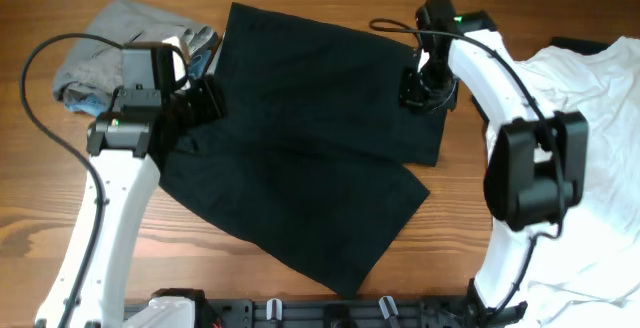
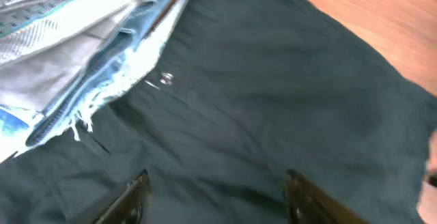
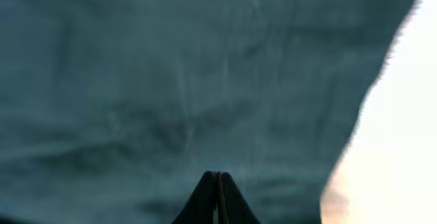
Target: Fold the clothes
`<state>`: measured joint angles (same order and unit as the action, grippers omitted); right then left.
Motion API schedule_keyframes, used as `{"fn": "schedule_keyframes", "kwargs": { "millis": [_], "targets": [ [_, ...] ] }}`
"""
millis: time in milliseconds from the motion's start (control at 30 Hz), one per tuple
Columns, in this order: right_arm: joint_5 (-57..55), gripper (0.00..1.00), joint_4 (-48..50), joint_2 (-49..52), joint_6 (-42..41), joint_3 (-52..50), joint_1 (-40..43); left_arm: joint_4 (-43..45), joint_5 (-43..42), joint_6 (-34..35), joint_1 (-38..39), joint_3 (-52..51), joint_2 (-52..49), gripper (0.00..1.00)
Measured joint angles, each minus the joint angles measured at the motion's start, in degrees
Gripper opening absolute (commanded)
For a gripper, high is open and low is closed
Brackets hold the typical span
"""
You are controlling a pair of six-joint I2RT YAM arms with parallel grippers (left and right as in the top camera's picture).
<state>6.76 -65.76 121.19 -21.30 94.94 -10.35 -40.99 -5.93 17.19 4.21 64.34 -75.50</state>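
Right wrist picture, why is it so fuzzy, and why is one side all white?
Right wrist view: the camera sits very close to the black cloth, so it blurs, and the corner beyond its edge is washed out white by glare. Left wrist view: slightly soft too. Overhead view: sharp, evenly lit.

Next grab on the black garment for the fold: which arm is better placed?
Probably left. The left gripper hovers over the large plain black fabric garment, jaws open. The right gripper is at its opposite edge but jaws shut; it'd need reopening.
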Motion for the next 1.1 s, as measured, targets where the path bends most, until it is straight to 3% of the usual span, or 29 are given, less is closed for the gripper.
{"fn": "schedule_keyframes", "kwargs": {
  "millis": [233,300,433,500,533,633,733,800,900,1000,1100],
  "targets": [
    [4.22,0.04,5.38,7.63,-6.27,0.63,4.79,-4.68,-0.02,-0.11,3.74,0.0,1.62,0.75],
    [3.93,0.04,14.25,8.17,-8.48,1.77,9.44,-4.68,-0.02,-0.11,3.96,0.0,1.62,0.81],
    [6.64,0.16,20.87,10.21,-4.57,4.87,18.12,-3.52,0.0,0.04,3.96,0.0,1.6,0.93],
    [10.16,0.2,18.38,10.95,1.95,6.88,21.62,-2.91,-0.02,-0.13,3.96,0.0,1.57,0.94],
    [11.93,0.25,15.72,10.8,5.16,7.8,22.53,-2.51,0.0,-0.11,3.96,0.0,1.57,1.0],
    [16.72,0.39,10.78,3.61,9.57,8.11,21.97,-1.88,0.04,-0.17,3.96,0.0,1.6,0.97],
    [19.19,0.48,4.17,-15.3,10.8,9.27,21.03,-4.15,1.42,-0.39,3.93,0.0,1.57,0.96],
    [19.8,0.49,-5.99,-28.96,11.15,10.86,20.15,-7.98,2.58,-0.52,2.89,-0.02,1.57,0.96],
    [16.96,0.5,-18.99,-35.34,10.93,10.71,17.03,-12.35,3.26,-0.5,-1.03,-0.02,1.55,0.98],
    [13.75,0.5,-19.26,-34.23,9.16,1.53,12.37,-15.63,3.72,-0.37,-5.88,-0.02,1.55,1.0],
    [12.26,0.51,-13.0,-32.61,5.46,-16.0,7.15,-17.31,3.8,-0.37,-7.78,-0.04,1.53,1.0]
  ]
}}
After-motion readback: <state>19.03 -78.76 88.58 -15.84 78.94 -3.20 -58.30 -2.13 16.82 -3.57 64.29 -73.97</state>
